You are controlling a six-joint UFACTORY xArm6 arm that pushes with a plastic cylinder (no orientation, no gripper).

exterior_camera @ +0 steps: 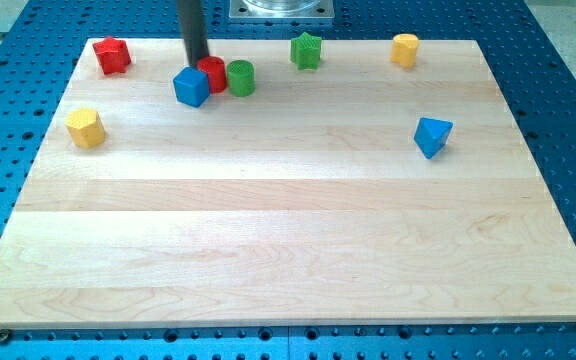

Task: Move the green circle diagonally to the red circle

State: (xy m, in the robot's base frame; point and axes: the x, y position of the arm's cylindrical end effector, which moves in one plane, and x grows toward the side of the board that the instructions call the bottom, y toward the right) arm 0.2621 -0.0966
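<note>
Near the view's top left, my tip: (199,62) the dark rod comes down from the top edge and ends just above the red circle and the blue cube, close to both; contact I cannot tell.
Gripper: the arm has none, only the rod, so nothing is grasped or released.
Red circle: (214,74) just below my tip, between the blue cube and the green circle, touching or almost touching both.
Blue cube: (191,87) just to the left of the red circle, a little lower in the view.
Green circle: (240,77) directly to the right of the red circle, side by side with it.
Red star: (112,55) near the top left corner, apart from the group.
Yellow hexagon, left: (85,128) near the left edge, lower.
Green star: (307,50) near the top edge, right of the group.
Yellow hexagon, right: (404,49) further right along the top.
Blue triangle-like block: (432,136) at the right side, well apart.
Table: (288,250) light wooden board that carries all blocks.
</note>
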